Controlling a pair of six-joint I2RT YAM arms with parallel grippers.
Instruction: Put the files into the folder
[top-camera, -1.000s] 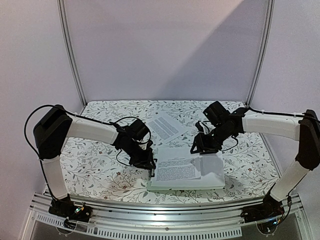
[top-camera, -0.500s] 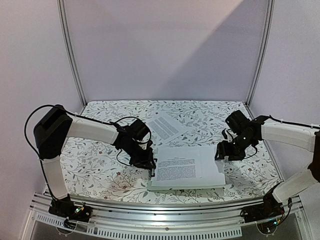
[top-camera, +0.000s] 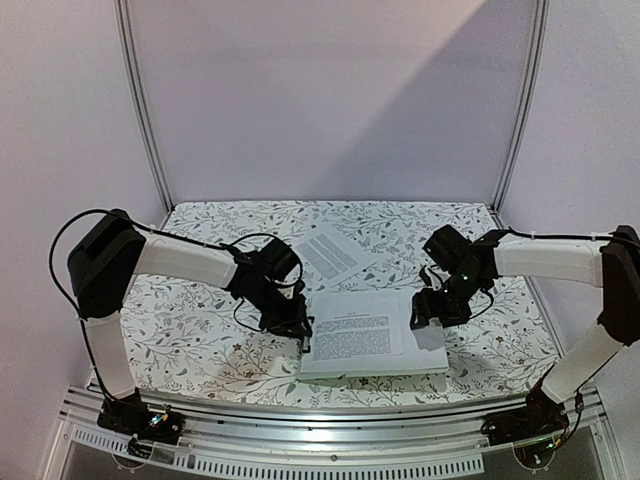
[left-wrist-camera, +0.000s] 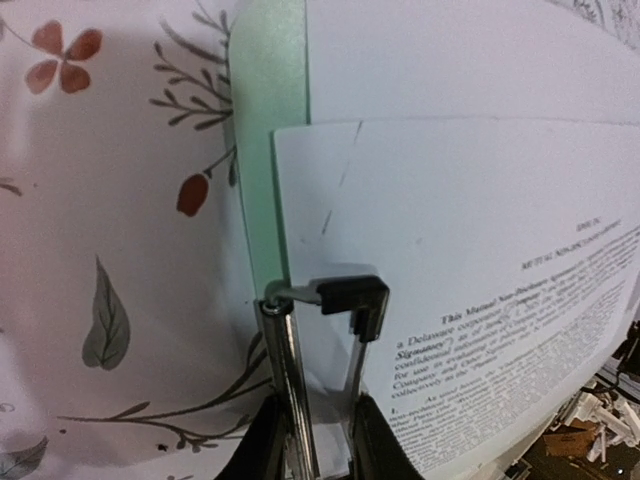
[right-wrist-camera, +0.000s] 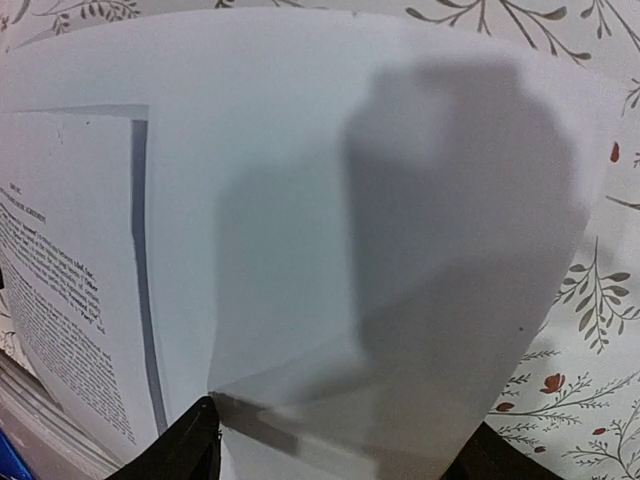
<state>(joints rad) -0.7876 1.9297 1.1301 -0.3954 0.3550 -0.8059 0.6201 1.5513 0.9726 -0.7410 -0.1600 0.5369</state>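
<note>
The pale green folder (top-camera: 375, 371) lies flat in the middle of the table with files on it. On top is a printed sheet (top-camera: 350, 335) over a blank sheet (top-camera: 428, 350). My left gripper (top-camera: 303, 333) is at the folder's left edge, shut on its metal clip (left-wrist-camera: 340, 295). The green board (left-wrist-camera: 270, 150) shows beside the printed sheet (left-wrist-camera: 480, 260). My right gripper (top-camera: 428, 312) hovers over the right part of the sheets, open. In the right wrist view the gripper (right-wrist-camera: 345, 450) has its jaws spread wide above the blank sheet (right-wrist-camera: 330, 200). Another printed sheet (top-camera: 330, 252) lies loose behind the folder.
A floral cloth (top-camera: 190, 330) covers the table. An aluminium rail (top-camera: 330, 425) runs along the near edge, by the arm bases. Two slanted metal poles (top-camera: 145, 110) stand at the rear corners before the lilac walls.
My right gripper swung out to the right off the sheets, then came back left over their right part, its jaws wider. The left gripper stayed on the clip.
</note>
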